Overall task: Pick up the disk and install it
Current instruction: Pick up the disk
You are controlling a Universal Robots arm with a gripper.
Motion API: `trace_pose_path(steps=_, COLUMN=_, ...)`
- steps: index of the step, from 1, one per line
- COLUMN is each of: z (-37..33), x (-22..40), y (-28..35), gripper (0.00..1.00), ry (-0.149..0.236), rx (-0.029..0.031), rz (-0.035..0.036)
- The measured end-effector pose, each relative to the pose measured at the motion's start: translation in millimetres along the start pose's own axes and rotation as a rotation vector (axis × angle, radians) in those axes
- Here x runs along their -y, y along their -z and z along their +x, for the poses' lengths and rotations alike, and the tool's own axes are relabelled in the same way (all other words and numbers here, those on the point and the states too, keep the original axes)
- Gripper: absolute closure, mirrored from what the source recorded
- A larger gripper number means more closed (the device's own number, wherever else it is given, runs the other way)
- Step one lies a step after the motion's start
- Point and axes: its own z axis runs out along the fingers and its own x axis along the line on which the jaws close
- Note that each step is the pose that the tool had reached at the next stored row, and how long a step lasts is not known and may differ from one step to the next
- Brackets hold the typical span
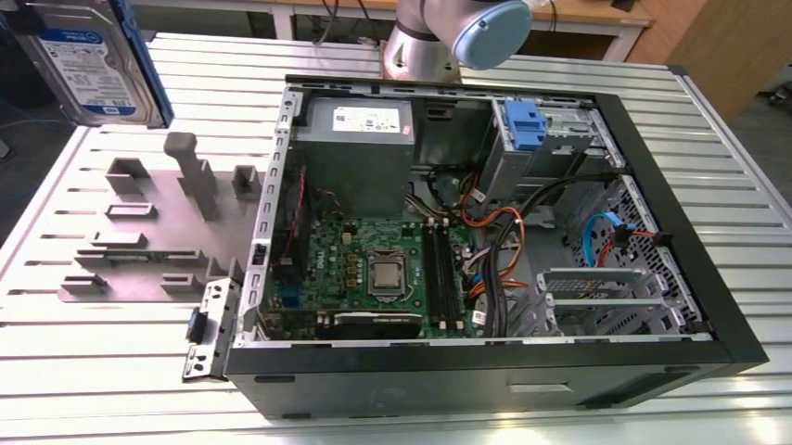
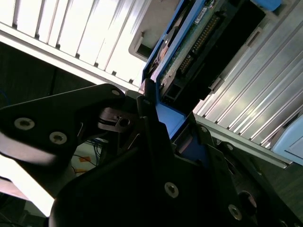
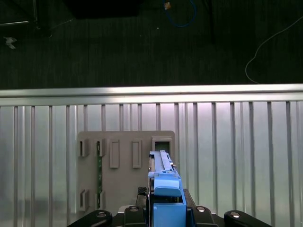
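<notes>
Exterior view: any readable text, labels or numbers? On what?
Nothing can be quoted; all print is too small to read.
disk, white-and-blue label: printed lines, unreadable.
power supply, white sticker: printed lines, unreadable.
motherboard: markings unreadable.

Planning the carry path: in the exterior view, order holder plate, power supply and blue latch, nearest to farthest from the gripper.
The gripper holds the disk, exterior view's upper left.
1. Holder plate, on the table below it.
2. Power supply, in the case's rear.
3. Blue latch, farther toward that view's right.
</notes>
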Motion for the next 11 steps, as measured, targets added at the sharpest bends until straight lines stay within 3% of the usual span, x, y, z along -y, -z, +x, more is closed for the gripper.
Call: trace_pose_path(steps=11, z=0.1, x=-0.1, y=5.6, gripper=0.64, ry=0.0, rx=0.0001, rz=0.0002)
